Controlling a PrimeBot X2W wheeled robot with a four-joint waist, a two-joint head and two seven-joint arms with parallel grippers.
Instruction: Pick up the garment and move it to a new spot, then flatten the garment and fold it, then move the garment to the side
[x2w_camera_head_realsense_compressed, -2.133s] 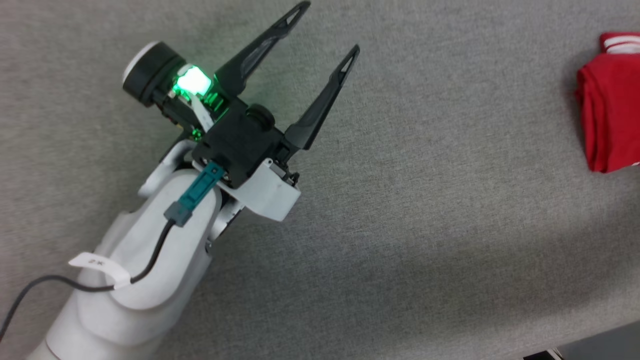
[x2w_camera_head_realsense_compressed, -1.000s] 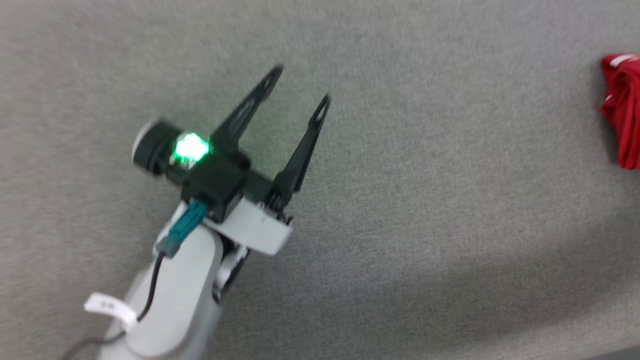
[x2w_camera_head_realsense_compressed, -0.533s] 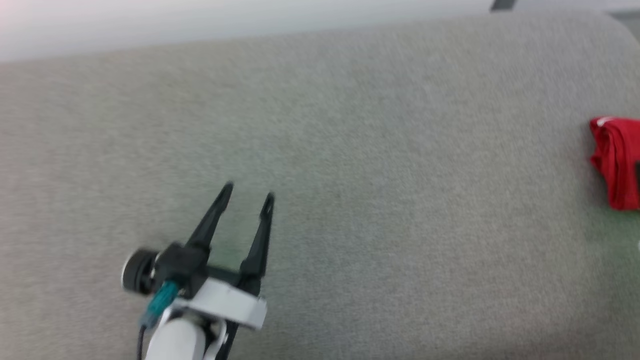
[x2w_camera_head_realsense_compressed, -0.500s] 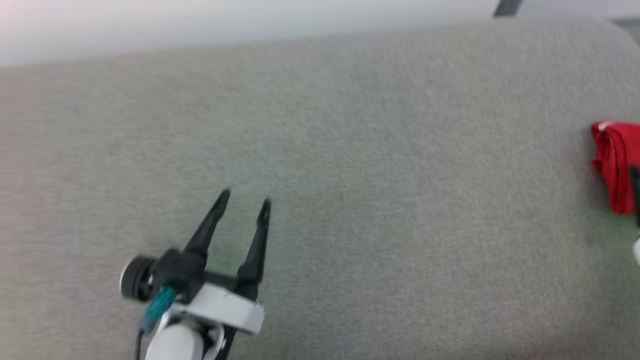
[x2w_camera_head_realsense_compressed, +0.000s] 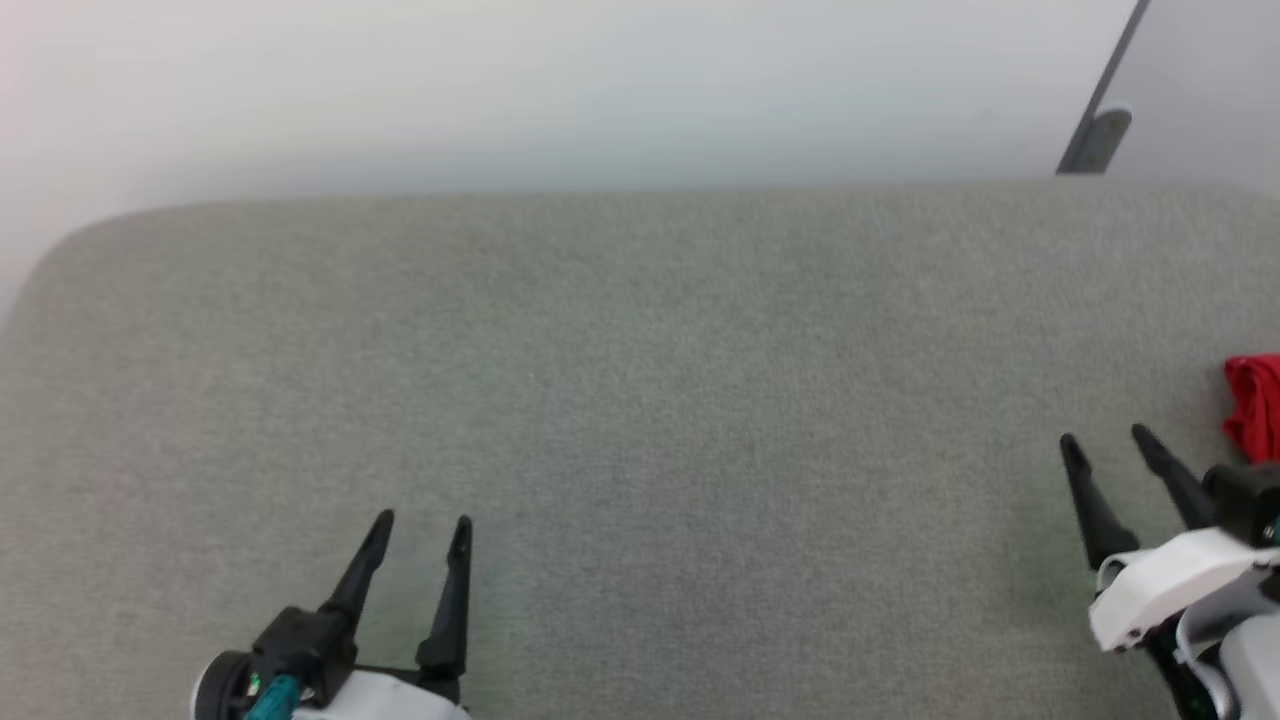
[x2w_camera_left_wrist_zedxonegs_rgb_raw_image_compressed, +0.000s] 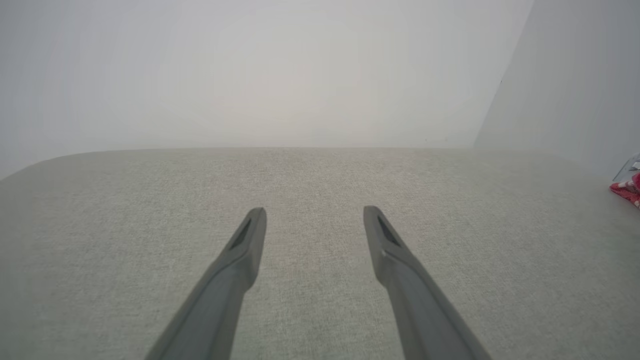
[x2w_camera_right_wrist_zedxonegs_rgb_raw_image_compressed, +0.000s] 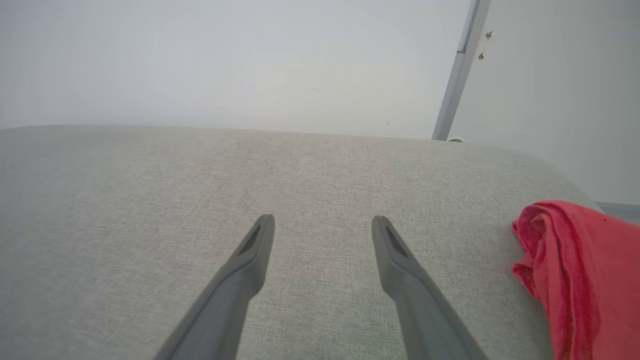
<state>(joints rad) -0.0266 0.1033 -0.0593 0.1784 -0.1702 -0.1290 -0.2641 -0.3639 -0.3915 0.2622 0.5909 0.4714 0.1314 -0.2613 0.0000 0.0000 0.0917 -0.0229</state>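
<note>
The garment (x2w_camera_head_realsense_compressed: 1256, 405), a folded red bundle, lies at the far right edge of the grey padded table (x2w_camera_head_realsense_compressed: 640, 400); most of it is cut off by the head view's edge. In the right wrist view the garment (x2w_camera_right_wrist_zedxonegs_rgb_raw_image_compressed: 575, 280) sits just right of my right gripper (x2w_camera_right_wrist_zedxonegs_rgb_raw_image_compressed: 323, 220), apart from its fingers. My right gripper (x2w_camera_head_realsense_compressed: 1105, 438) is open and empty at the lower right. At the lower left my left gripper (x2w_camera_head_realsense_compressed: 424, 520) is open and empty, far from the garment. A small red corner of the garment (x2w_camera_left_wrist_zedxonegs_rgb_raw_image_compressed: 627, 189) shows at the right edge beyond my left gripper (x2w_camera_left_wrist_zedxonegs_rgb_raw_image_compressed: 314, 211).
A pale wall (x2w_camera_head_realsense_compressed: 560, 90) rises behind the table's far edge. A grey metal post (x2w_camera_head_realsense_compressed: 1100, 110) stands against it at the back right. The table's far left corner (x2w_camera_head_realsense_compressed: 60, 250) is rounded.
The head camera has tilted up, so the wall and the table's far edge now show. My left gripper has drawn back to the lower left, and my right gripper has come into view.
</note>
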